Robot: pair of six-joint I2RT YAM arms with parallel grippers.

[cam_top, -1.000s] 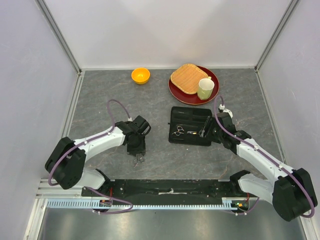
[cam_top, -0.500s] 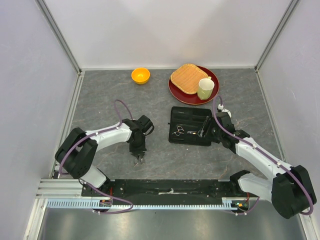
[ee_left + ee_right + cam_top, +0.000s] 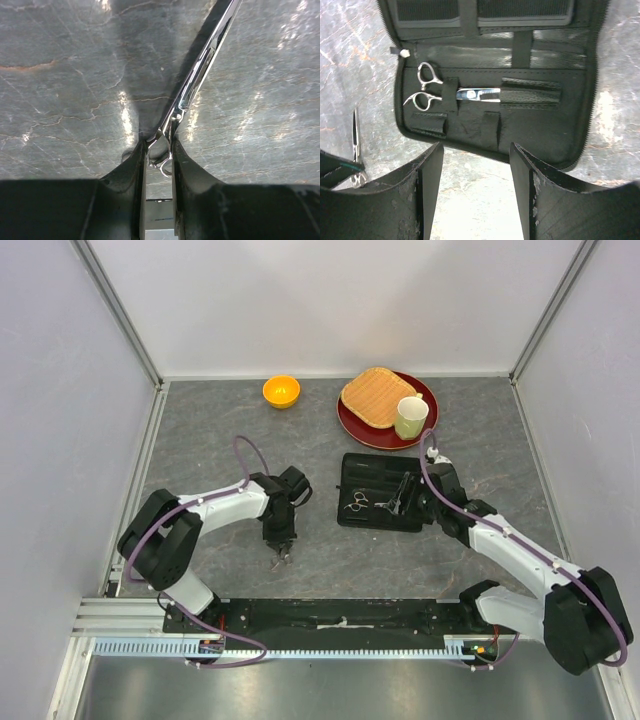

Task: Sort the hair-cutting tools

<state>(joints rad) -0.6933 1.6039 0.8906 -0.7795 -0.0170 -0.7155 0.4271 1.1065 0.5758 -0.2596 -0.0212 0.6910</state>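
One pair of slim silver scissors lies on the grey table, blades pointing away from the wrist. My left gripper is shut on its ring end, left of the case. A second pair of scissors sits strapped inside the open black zip case. My right gripper hovers open over the case's near right edge, holding nothing. In the right wrist view the first pair shows at the far left.
At the back stand an orange bowl and a red plate carrying a woven tan mat and a pale green mug. Side walls enclose the table on the left and right.
The left gripper's jaws have narrowed onto the scissors on the table, and the arm has shifted slightly right. The right arm has edged a little towards the case.
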